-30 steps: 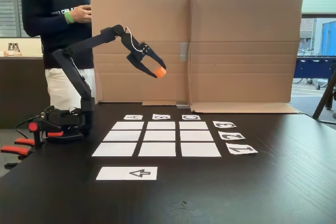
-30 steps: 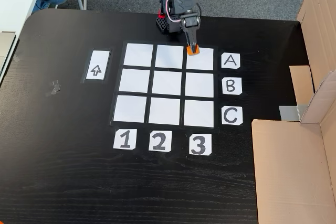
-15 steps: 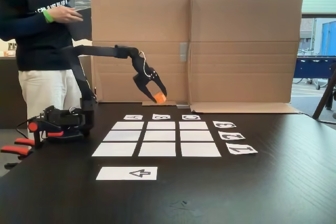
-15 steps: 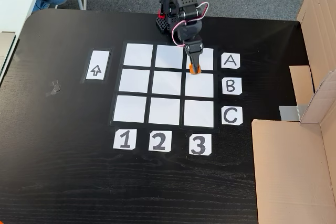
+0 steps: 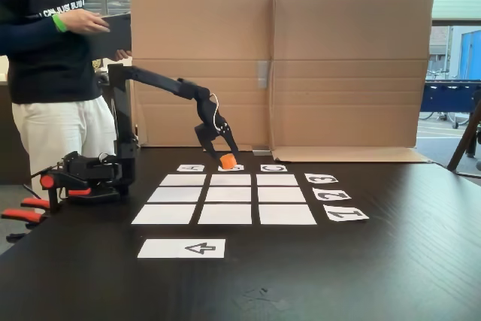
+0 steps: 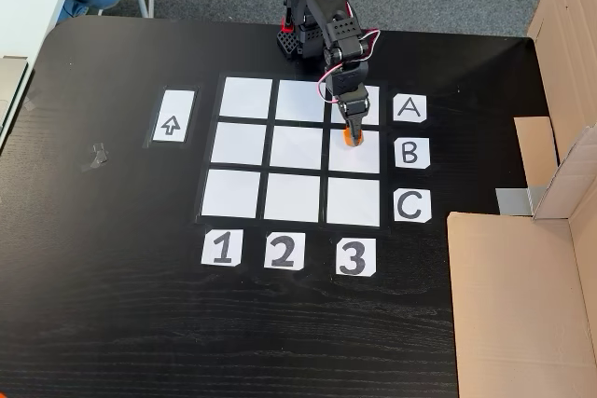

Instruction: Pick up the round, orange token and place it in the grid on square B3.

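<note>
You're looking at one token (image 6: 351, 136), one grid (image 6: 235, 144) of nine white paper squares, six little label cards (A, B, C and 1, 2, 3), and one arrow strip (image 6: 172, 116) lying left of the grid in a fixed view. Your arm is reaching out from its base beyond the A row, elbow up and wrist bending down, so the gripper (image 6: 352, 133) is pointing at the grid from above. Its jaws are pinching the orange token, a short plastic-looking cylinder, and it's hanging over the near edge of square B3 (image 6: 355, 153), right by the gap next to A3. In a fixed view from the side the token (image 5: 228, 161) is sitting a bit above the paper, not touching the grid. The table (image 6: 112, 305) is dark wood grain, with brown cardboard (image 5: 346, 65) standing behind the grid.
</note>
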